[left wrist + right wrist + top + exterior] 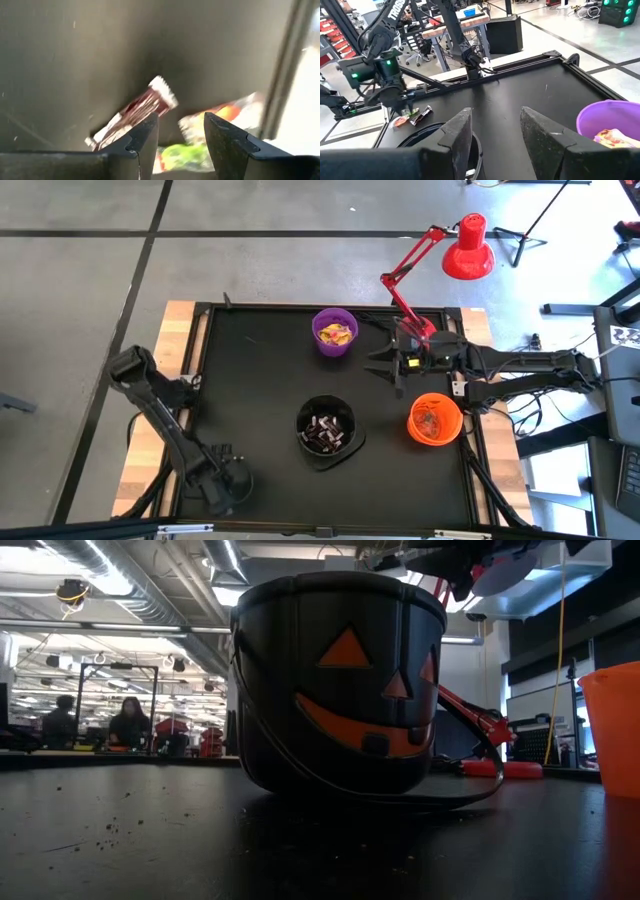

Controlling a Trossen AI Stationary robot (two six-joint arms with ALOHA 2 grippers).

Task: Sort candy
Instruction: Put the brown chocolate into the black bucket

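My left gripper (pixel 226 480) is open, low over the table's near left corner. Between and past its fingers (pixel 180 135) lie a few candy pieces: a dark red one (pixel 135 115), an orange-white one (pixel 225 114) and a green one (pixel 182 156). These pieces also show in the right wrist view (pixel 415 117), under the left gripper (pixel 410 107). My right gripper (pixel 385 367) is open and empty above the table, between the purple bowl (pixel 335 332) holding yellow candy and the orange bowl (pixel 435 421). The black bowl (pixel 327 428) holds dark candy. My left gripper points down at the candy pieces with its fingers open over them. One finger (pixel 142 137) stands in front of the dark red piece's end. I cannot tell whether it touches any piece.
A red desk lamp (pixel 440 250) is fixed at the table's far right edge, just behind my right gripper. The black bowl (pixel 340 680) has an orange pumpkin face. The table has a raised black frame (pixel 205 330). People sit in the room beyond (pixel 125 725).
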